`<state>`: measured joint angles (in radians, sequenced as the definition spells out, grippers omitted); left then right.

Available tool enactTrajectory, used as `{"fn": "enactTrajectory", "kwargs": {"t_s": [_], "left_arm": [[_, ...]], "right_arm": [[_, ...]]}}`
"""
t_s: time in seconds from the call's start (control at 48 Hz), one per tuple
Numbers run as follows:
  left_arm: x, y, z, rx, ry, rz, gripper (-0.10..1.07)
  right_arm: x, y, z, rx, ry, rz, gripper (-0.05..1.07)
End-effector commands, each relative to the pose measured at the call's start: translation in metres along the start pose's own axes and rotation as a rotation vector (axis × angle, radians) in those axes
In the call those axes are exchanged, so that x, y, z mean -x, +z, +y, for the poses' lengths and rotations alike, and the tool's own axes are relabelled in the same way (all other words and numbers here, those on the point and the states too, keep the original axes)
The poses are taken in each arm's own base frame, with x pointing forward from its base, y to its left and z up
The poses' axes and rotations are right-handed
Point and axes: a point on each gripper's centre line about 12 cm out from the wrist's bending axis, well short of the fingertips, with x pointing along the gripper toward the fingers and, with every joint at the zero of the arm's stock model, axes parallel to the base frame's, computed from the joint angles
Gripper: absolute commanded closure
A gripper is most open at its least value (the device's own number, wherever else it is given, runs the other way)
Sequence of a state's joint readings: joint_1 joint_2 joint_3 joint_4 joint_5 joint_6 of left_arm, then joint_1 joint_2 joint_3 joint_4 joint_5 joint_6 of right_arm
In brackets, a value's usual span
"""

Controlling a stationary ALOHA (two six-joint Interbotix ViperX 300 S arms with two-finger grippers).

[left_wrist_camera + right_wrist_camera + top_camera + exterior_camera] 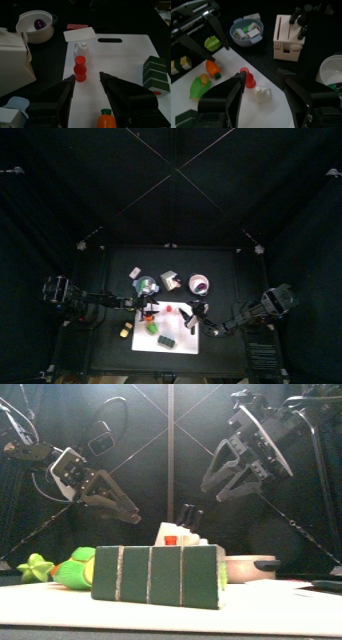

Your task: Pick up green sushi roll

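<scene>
The green sushi roll (158, 574) is a dark green block with pale stripes. It lies on the white cutting board (185, 343) near its front edge (166, 341), and it also shows in the left wrist view (157, 74). My left gripper (87, 77) is open above the board, with a small red bottle (80, 69) just past its jaws. The roll lies well off to one side of it. My right gripper (261, 75) is open and empty above the red bottle (249, 80) and a white bottle (261, 94). Both grippers hang above the table (131, 514) (221, 489).
A white bowl (35, 25) with a purple piece, a knife block (291, 35) and a blue bowl (246, 31) stand behind the board. A carrot (213, 67), a striped yellow-green piece (182, 64) and a green toy (74, 567) lie at the left.
</scene>
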<state>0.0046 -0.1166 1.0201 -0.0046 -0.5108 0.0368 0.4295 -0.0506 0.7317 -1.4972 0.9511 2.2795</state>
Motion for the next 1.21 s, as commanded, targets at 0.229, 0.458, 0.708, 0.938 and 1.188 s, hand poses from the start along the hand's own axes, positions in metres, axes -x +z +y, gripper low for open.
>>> {"fn": "enactTrajectory", "kwargs": {"t_s": [0.229, 0.458, 0.708, 0.938, 1.188], "left_arm": [[-0.002, 0.006, -0.014, -0.051, -0.052, 0.038, 0.15], [-0.002, 0.006, -0.019, -0.089, -0.079, 0.045, 0.15], [-0.001, 0.005, -0.02, -0.097, -0.084, 0.048, 0.15], [0.01, 0.014, -0.013, -0.034, -0.047, 0.004, 0.15], [0.033, 0.011, -0.004, 0.062, 0.009, -0.06, 0.15]], "right_arm": [[0.01, 0.015, 0.015, -0.03, -0.016, 0.177, 0.15], [0.016, 0.006, 0.036, -0.031, 0.102, 0.348, 0.16], [0.009, -0.017, 0.08, 0.062, 0.321, 0.423, 0.16], [-0.002, -0.02, 0.103, 0.069, 0.347, 0.426, 0.16], [-0.008, -0.038, 0.127, 0.074, 0.408, 0.457, 0.16]]}}
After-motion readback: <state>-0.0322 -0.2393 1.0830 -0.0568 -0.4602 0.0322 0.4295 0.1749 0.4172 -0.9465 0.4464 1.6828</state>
